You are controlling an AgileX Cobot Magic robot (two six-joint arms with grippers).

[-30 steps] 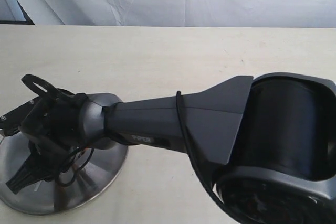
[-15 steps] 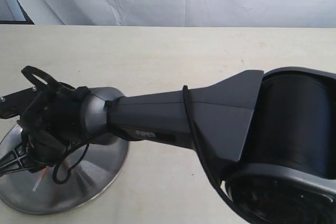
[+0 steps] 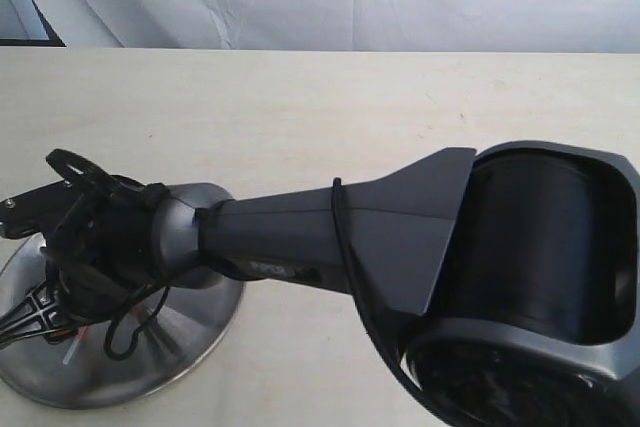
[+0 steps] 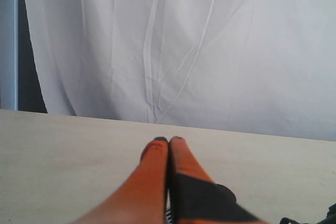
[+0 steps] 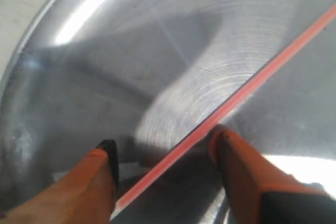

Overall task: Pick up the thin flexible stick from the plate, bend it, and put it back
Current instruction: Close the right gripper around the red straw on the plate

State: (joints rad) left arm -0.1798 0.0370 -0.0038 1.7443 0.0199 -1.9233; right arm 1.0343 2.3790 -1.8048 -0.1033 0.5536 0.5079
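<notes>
No legible text, number, brand or sign anywhere. Only a small pale marking low on the side of the dark forearm housing in the exterior view, perhaps a logo or a short word, too small and blurred to read.
</notes>
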